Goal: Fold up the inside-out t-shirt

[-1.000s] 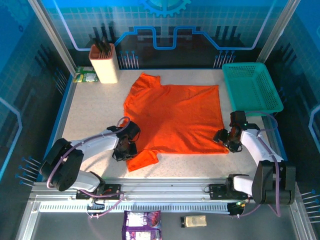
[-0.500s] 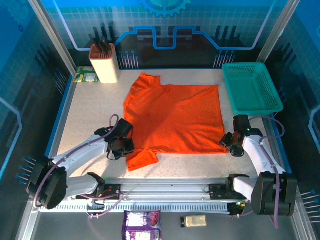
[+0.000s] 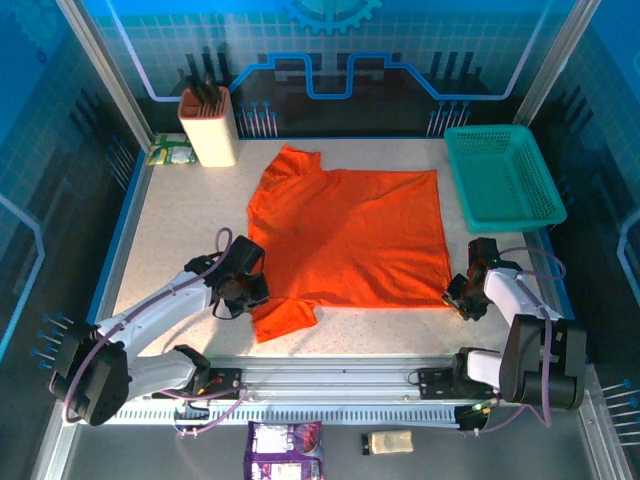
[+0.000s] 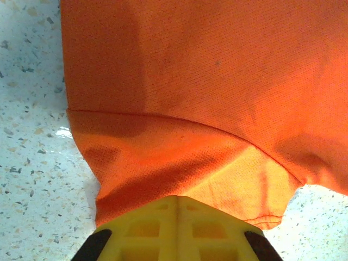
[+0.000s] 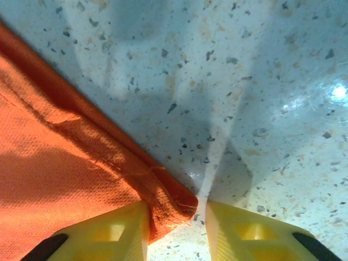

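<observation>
The inside-out t-shirt (image 3: 350, 235) lies spread flat on the speckled table, bright orange-red, with its near sleeve (image 3: 285, 318) toward the front. My left gripper (image 3: 252, 290) sits over the shirt's near-left edge by that sleeve. In the left wrist view its yellow fingers (image 4: 176, 198) are pressed together with the sleeve cloth (image 4: 190, 163) lying below their tips. My right gripper (image 3: 457, 297) is at the shirt's near-right corner. Its jaws (image 5: 175, 209) stand apart, with the hemmed corner (image 5: 182, 198) between them against the left finger (image 5: 117, 231).
A teal mesh basket (image 3: 500, 175) stands at the back right, close to the right arm. A beige knife block (image 3: 207, 128) and a green packet (image 3: 170, 153) are at the back left. Two packets (image 3: 285, 445) lie below the front rail.
My right gripper has moved right and nearer, to the shirt's near-right corner, and its jaws have narrowed. My left arm has risen slightly, still closed over the sleeve edge.
</observation>
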